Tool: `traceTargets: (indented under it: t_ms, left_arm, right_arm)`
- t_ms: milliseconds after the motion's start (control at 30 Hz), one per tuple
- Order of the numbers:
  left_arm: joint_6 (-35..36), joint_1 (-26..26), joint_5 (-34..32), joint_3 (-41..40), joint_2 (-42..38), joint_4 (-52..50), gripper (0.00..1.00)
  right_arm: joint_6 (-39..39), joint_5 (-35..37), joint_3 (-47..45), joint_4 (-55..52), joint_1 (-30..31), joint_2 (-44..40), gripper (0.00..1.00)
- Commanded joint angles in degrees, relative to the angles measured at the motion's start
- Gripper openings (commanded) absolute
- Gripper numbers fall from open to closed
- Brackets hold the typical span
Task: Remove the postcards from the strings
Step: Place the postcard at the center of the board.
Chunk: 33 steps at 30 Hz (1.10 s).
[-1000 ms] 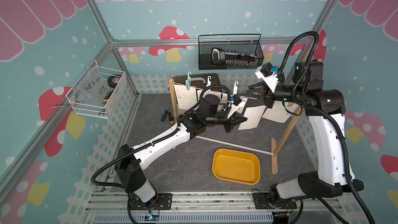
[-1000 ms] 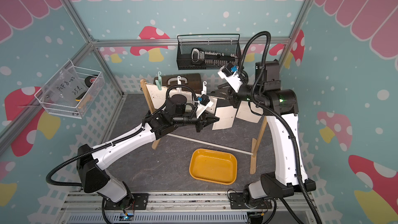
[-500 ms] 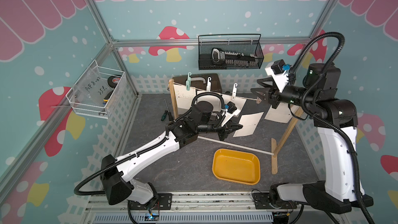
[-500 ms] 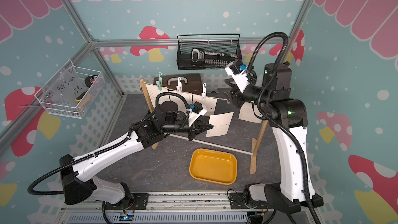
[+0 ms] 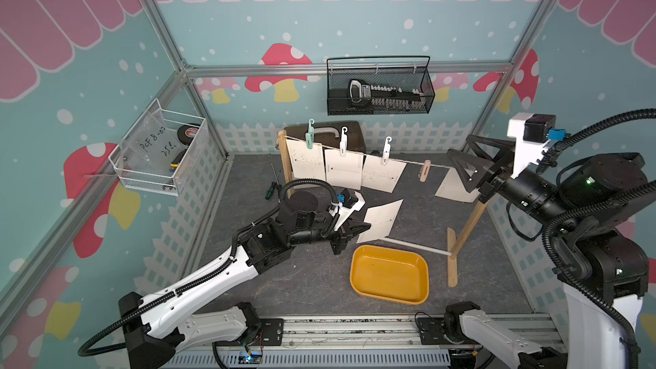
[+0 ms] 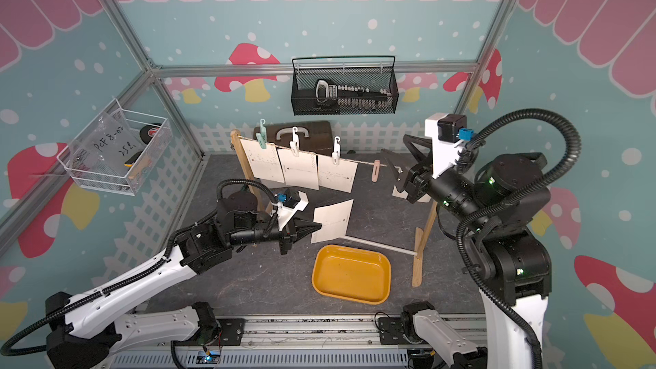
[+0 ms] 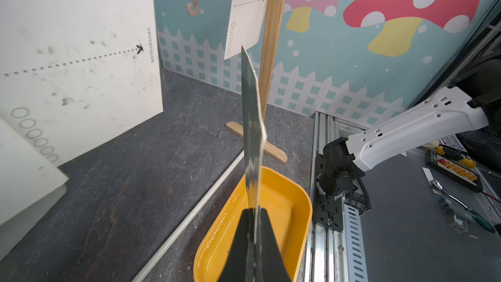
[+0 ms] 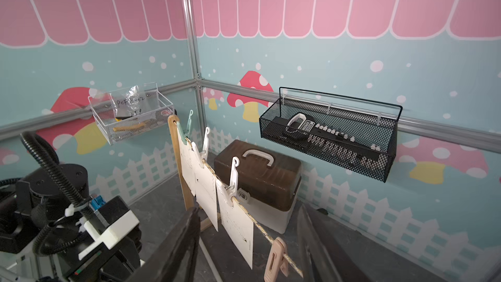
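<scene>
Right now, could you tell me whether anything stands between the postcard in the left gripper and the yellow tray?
Nothing visible does. The left gripper holds the postcard in open air near the yellow tray; the white rod lies low on the floor.

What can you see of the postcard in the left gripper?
The postcard is a cream-white paper rectangle with a dotted line ending in a small arrow. It is off the string, pinched at one edge by the shut left gripper, tilted, near the yellow tray's far rim. The left wrist view shows it edge-on, slightly bent. Nothing else visibly touches it.
</scene>
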Motion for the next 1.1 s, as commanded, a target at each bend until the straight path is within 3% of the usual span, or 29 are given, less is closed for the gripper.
traceTargets:
  t_ms: [0,133,233,367,500,700,933,1067]
  left_arm:
    - [0.90,-0.12,-3.90,-1.73,-1.85,-3.06,0.00]
    - [1.51,0.93,-4.62,-2.80,-1.70,-2.98,0.00]
    - [0.53,2.93,-1.33,-2.50,0.06,-2.57,0.00]
    - [-1.38,4.70,2.63,-2.31,1.90,-1.33,0.00]
    - [-2.56,4.70,4.75,-2.45,2.82,-3.52,0.00]
    - [-7.71,6.02,4.55,-4.87,-0.37,-12.26,0.00]
    - [-24.55,15.15,6.07,-9.29,-2.84,-21.34,0.00]
    - [-30.79,20.62,7.84,-12.08,-2.80,-27.98,0.00]
  right_arm:
    - [6.70,-3.21,-3.44,1.76,0.21,-2.64,0.58]
    - [6.28,-13.46,-14.65,3.40,0.22,-7.64,0.60]
    - [7.27,-15.47,-27.34,10.22,0.24,-13.19,0.61]
    - [7.49,-12.60,-38.85,18.19,0.26,-20.67,0.63]
    - [6.39,-11.94,-40.70,17.61,0.26,-20.13,0.63]
    - [3.09,-17.67,-42.70,14.75,0.32,-18.42,0.62]
    - [2.67,-15.19,-51.20,14.43,0.36,-22.82,0.61]
    - [0.83,-16.13,-52.72,13.11,0.45,-24.10,0.62]
